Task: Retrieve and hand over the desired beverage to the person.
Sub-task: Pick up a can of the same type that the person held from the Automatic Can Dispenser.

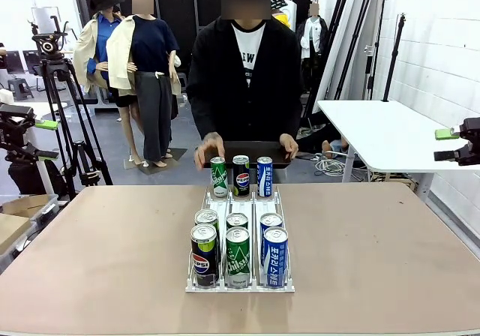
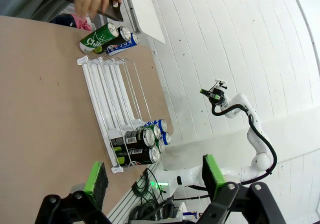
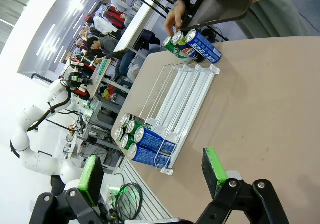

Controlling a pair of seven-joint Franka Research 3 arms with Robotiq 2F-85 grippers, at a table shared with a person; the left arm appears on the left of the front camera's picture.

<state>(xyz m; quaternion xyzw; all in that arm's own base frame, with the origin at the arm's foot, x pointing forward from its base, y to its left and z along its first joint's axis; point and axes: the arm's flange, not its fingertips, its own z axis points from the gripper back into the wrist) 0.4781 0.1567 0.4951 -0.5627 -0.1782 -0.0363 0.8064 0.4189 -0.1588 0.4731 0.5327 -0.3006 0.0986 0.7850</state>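
A white wire rack (image 1: 240,199) lies mid-table with three lanes. At its near end stand Pepsi cans (image 1: 203,255), green cans (image 1: 238,256) and blue cans (image 1: 275,256), two deep. At the far end stand a green can (image 1: 218,177), a Pepsi can (image 1: 241,175) and a blue can (image 1: 265,175). The person (image 1: 244,73) holds a black tray (image 1: 247,154) with one hand just behind them. My left gripper (image 1: 46,139) hovers open off the table's left side, and its pads (image 2: 96,178) stand wide apart. My right gripper (image 1: 448,145) hovers open off the right side, pads (image 3: 215,171) spread.
The brown tabletop (image 1: 375,238) is bare on both sides of the rack. A white table (image 1: 390,130) stands at the back right. A tripod (image 1: 56,88) stands at the back left.
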